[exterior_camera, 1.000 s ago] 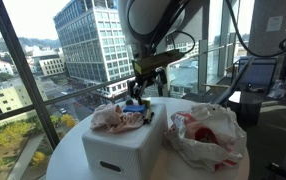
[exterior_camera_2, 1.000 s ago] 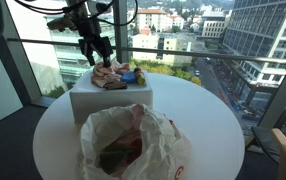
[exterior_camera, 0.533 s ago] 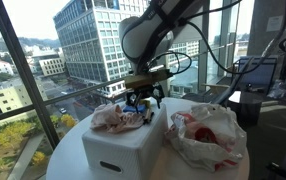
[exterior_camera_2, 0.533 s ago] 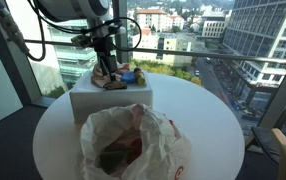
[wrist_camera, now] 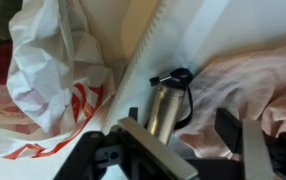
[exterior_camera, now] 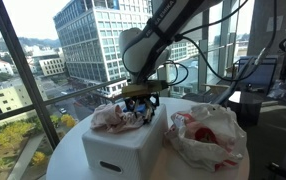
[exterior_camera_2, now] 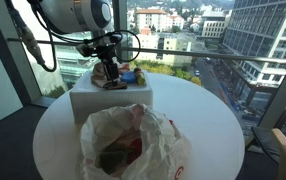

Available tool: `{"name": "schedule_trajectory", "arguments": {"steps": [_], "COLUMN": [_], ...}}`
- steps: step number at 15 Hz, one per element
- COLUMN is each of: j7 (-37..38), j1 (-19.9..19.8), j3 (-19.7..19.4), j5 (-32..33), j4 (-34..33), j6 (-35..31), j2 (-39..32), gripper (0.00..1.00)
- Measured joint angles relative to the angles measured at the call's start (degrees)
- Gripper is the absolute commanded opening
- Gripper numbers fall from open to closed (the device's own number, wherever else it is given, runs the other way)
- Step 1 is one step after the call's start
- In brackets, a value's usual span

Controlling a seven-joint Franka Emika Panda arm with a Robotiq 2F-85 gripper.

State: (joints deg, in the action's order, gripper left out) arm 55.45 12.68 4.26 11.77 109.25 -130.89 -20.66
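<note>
The robot arm's gripper [exterior_camera: 138, 106] hangs low over a white rectangular box [exterior_camera: 118, 152] that stands near one edge of the round white worktop [exterior_camera_2: 218, 120], seen in both exterior views. In the wrist view the fingers [wrist_camera: 101, 152] are spread wide, one on each side of a slim silver metal cylinder with a black loop at its end [wrist_camera: 163, 108]. The cylinder lies on top of the box, between the fingers; whether they touch it cannot be told. Just beside the cylinder, a crumpled pale pink cloth [wrist_camera: 253, 80] spreads over the box top, and it shows under the gripper [exterior_camera_2: 107, 72] in an exterior view as well. A crinkled white plastic bag with red print [exterior_camera: 208, 135] sits on the worktop next to the box, toward the opposite edge, its mouth open in an exterior view [exterior_camera_2: 133, 145]. The same bag fills the upper left corner of the wrist view [wrist_camera: 53, 70].
</note>
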Motion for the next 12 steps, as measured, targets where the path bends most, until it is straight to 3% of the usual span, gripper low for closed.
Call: {"name": "schedule_trajectory", "arguments": {"steps": [5,12], "j7": [0.5,0.5], "j1": [1.1,1.6], "j3": [-1.4,-2.2], "j5": [1.3,1.3], "j4": [-0.1,0.3], "j6": [-0.1,0.6], "j2": [-1.0,0.9], "gripper": [0.11,0.14]}}
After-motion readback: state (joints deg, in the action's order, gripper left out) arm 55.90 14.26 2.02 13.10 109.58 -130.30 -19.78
